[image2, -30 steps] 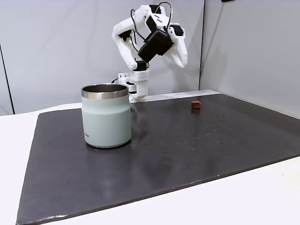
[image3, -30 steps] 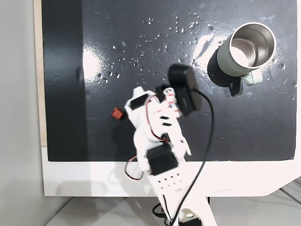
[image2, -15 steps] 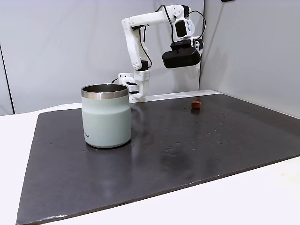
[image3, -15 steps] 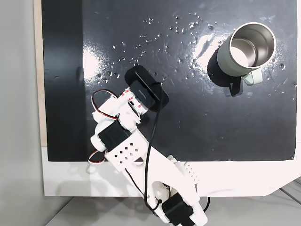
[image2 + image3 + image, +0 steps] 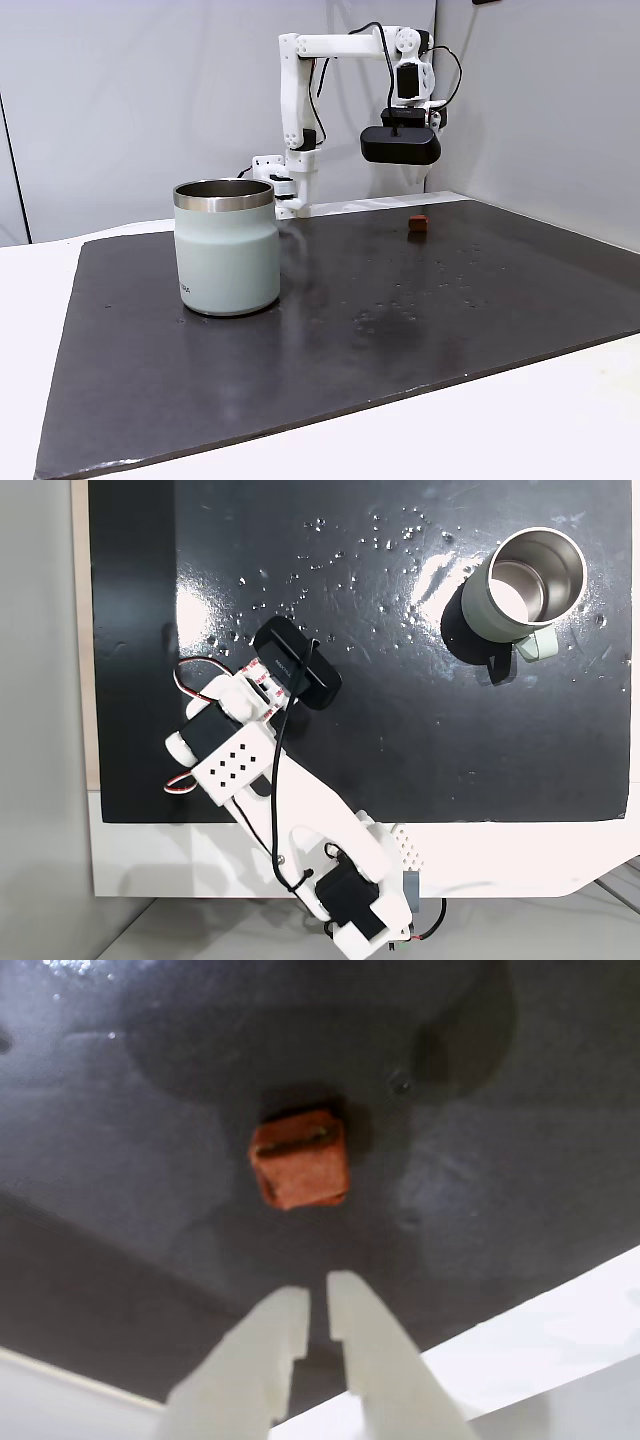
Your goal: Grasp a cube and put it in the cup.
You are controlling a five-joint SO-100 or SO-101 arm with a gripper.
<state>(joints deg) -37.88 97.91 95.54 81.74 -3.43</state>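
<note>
The gripper (image 5: 318, 1310) hangs above the cube (image 5: 300, 1157) in the wrist view, its two pale fingers (image 5: 268, 1345) nearly together with just a narrow slit between them — and that slit looks narrower than the cube. So there's the first risk: if the arm drops as it is, the fingertips would likely land on top of the block or nudge it along the dark mat (image 5: 450, 300) rather than straddle it. The jaws would need to spread first.

The cube sits free on the mat near its far edge, close to the counter (image 5: 540, 1320) strip at the border, and it lies slightly skewed to the fingers (a corner-on pinch could squirt so small a block sideways). Pushed that way, it might slide off the mat.

In the fixed side view the cube (image 5: 417, 223) rests below the arm's black camera housing (image 5: 400, 145), well apart from the cup (image 5: 227, 250). That's a long carry — a weak grip could drop the cube short or clip the steel rim.
</note>
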